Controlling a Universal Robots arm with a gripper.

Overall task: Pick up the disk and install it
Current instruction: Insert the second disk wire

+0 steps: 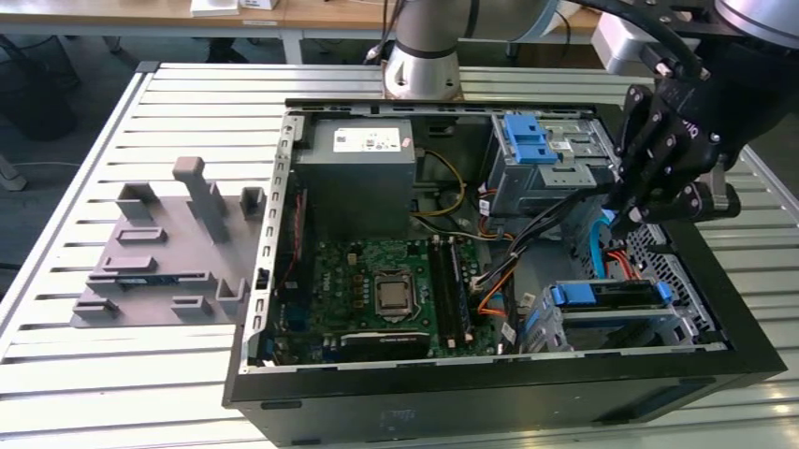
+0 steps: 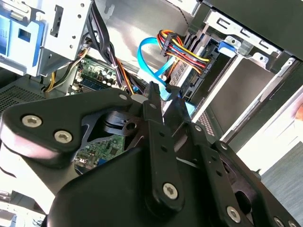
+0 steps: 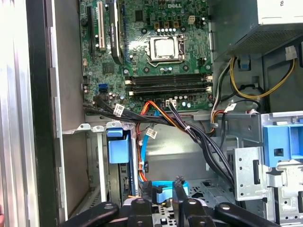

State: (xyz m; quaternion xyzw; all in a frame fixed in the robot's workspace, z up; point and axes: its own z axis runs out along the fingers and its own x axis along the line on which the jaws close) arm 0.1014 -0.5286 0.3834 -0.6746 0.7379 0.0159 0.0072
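The disk [image 1: 608,296] is seen seated in the lower silver metal cage [image 1: 680,323], at the corner of the open black computer case [image 1: 500,398] towards the exterior view's right. A glossy blue plastic tab is carried on the end turned towards the green motherboard [image 1: 387,281], and the long axis is laid away from the board, along the case's near wall. Only a narrow dark edge is shown; the broad faces are hidden by the cage rails. The black, matte gripper [image 1: 637,217] is held above the cage, near a curved blue cable [image 2: 147,56]. It is slightly apart, and blue plastic is overlapped at its tips in both wrist views.
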